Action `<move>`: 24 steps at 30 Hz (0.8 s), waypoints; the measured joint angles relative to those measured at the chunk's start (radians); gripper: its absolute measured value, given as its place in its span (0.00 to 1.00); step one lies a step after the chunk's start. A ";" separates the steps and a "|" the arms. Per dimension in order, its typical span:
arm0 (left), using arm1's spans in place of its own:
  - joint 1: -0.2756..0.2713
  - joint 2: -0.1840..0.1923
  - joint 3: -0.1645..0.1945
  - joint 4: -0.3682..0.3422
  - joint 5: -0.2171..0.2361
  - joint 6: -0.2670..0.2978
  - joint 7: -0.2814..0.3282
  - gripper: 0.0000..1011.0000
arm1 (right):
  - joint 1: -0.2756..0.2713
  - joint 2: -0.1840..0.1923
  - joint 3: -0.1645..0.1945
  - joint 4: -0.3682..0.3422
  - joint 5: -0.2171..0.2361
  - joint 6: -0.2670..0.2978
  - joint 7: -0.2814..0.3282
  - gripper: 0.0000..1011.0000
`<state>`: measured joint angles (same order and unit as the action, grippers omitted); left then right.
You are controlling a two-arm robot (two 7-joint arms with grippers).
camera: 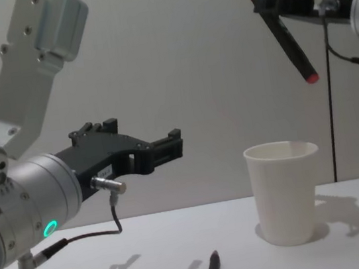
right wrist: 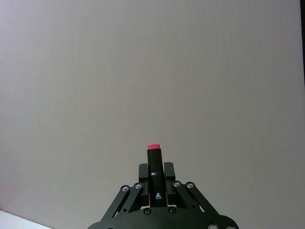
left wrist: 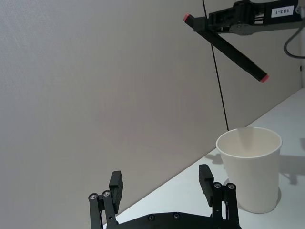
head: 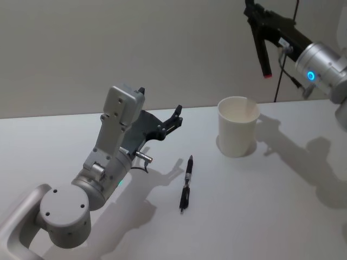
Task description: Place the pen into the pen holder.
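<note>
My right gripper [head: 251, 12] is raised at the back right, shut on a black pen with red ends [head: 261, 46]. The pen hangs slanting down, its lower red tip above and slightly right of the pen holder [head: 237, 127], a white paper cup standing upright on the table. In the chest view the pen [camera: 290, 42] is well clear of the cup's rim [camera: 280, 150]. A second dark pen [head: 186, 183] lies flat on the table in front of the cup. My left gripper [head: 176, 115] hovers open and empty, left of that lying pen.
The white table [head: 282, 216] runs up to a plain wall at the back. A thin black seam runs down the wall just right of the cup. Open tabletop lies in front of and to the right of the cup.
</note>
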<state>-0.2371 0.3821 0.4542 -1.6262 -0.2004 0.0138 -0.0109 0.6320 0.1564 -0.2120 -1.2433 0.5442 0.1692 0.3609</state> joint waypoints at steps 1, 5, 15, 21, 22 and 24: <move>0.000 0.000 0.000 0.000 0.000 0.000 0.000 0.99 | -0.004 0.002 0.000 -0.004 -0.002 -0.001 0.002 0.18; 0.000 0.000 0.000 0.000 0.000 0.000 0.000 0.99 | -0.034 0.014 -0.004 -0.028 -0.022 -0.028 0.015 0.18; 0.000 0.000 0.000 0.000 0.000 0.000 0.000 0.99 | -0.096 0.030 -0.016 -0.073 -0.050 -0.115 0.031 0.18; 0.000 0.000 0.000 0.000 0.000 0.000 0.000 0.99 | -0.120 0.030 -0.026 -0.082 -0.069 -0.174 0.016 0.18; 0.000 0.000 0.000 0.000 0.000 0.000 0.000 0.99 | -0.122 0.029 -0.027 -0.082 -0.072 -0.182 0.013 0.18; 0.000 0.000 0.000 0.000 0.000 0.000 0.000 0.99 | -0.127 0.028 -0.031 -0.082 -0.080 -0.201 0.007 0.18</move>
<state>-0.2372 0.3821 0.4542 -1.6262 -0.2004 0.0138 -0.0109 0.5047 0.1842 -0.2425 -1.3248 0.4643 -0.0317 0.3681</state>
